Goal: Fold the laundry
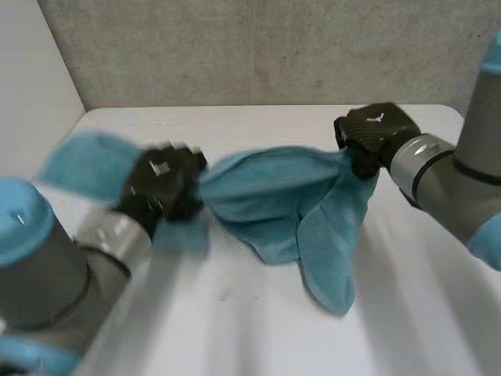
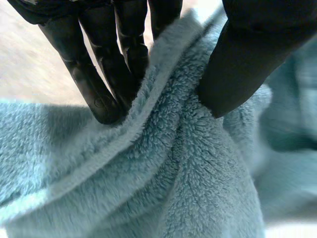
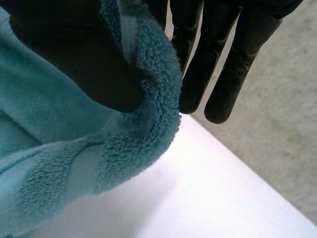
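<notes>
- Entering the head view from 8 o'clock: left arm [image 1: 59, 262], grey with light-blue caps.
- Left hand [image 1: 163, 192], at about 9 o'clock above the table [image 1: 235, 333]. It grips one end of the towel. In the left wrist view its fingers [image 2: 106, 94] sit behind a thick fold of pile and the thumb [image 2: 237, 74] presses on the front, pinching the cloth between them.
- Towel [image 1: 274, 204], teal terry, one piece. It is stretched between the two hands across the table's centre. Its middle sags above the tabletop, and a loose lobe trails toward 5 o'clock.
- Right hand [image 1: 374, 133], at about 2 o'clock. It holds the towel's other end by a bunched edge. In the right wrist view the thumb [image 3: 74, 54] clamps the rolled hem and the fingers [image 3: 218, 64] run straight behind it.
- Right arm [image 1: 446, 176], coming in from 3 o'clock.
- Wall [image 1: 258, 47], grey concrete, along 12 o'clock behind the table.
</notes>
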`<state>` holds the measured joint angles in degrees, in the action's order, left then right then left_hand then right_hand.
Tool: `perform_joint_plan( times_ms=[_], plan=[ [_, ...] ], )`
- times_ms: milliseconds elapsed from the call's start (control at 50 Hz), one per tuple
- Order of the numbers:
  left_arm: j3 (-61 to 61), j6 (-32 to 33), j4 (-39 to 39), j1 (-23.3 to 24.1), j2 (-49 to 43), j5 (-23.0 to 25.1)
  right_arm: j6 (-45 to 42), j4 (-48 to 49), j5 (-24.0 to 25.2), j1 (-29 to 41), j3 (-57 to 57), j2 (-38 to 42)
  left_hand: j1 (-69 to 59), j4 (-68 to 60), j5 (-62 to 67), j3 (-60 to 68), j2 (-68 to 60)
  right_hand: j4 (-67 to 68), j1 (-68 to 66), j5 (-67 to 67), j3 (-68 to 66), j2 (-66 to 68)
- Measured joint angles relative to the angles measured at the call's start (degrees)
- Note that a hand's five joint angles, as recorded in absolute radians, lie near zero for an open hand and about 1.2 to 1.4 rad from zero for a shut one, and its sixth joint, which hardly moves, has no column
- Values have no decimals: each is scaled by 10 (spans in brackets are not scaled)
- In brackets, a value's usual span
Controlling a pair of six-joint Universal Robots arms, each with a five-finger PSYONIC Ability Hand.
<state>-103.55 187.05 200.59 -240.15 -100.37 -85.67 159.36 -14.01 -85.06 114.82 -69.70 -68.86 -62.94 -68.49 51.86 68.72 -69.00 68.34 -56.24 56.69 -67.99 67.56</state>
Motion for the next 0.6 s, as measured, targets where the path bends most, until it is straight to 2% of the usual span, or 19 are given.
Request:
perform_joint_plan(
  times_ms=[80,100,120,140,180,200,260,420,520,600],
  plan=[
    [-26,3,-9,34,-21,-5,1,5,-1,9,-13,12,0,0,0,0,0,0,-3,2,-1,0],
    [-27,3,-15,46,-36,-11,1,9,-1,13,-21,16,22,68,-15,-76,79,0,-3,3,-2,0],
    [-26,3,-17,48,-40,-14,1,10,-1,14,-24,17,22,68,-15,-76,79,0,-3,3,-3,0],
    [-22,3,-23,50,-49,-20,1,13,-1,16,-29,19,155,195,-126,-195,208,0,-3,3,-3,0],
    [-20,4,-26,51,-53,-23,1,16,-1,17,-34,21,190,223,-154,-222,227,0,-3,3,-3,0],
    [-4,4,-40,44,-66,-38,1,28,-1,18,-51,23,369,395,-331,-392,404,0,-3,3,-3,0],
    [15,6,-59,18,-68,-51,1,42,0,17,-71,23,426,484,-423,-479,486,0,-3,3,-3,0],
    [40,16,-90,-63,-43,-50,-5,66,0,15,-100,21,426,493,-437,-490,496,0,-3,3,-3,0],
    [49,30,-102,-98,-32,-8,-7,68,1,15,-102,21,422,479,-411,-481,481,0,-3,3,-3,0],
    [53,35,-150,-116,-31,35,-7,68,0,16,-102,23,406,459,-390,-462,465,0,-3,3,-3,0]
  ],
)
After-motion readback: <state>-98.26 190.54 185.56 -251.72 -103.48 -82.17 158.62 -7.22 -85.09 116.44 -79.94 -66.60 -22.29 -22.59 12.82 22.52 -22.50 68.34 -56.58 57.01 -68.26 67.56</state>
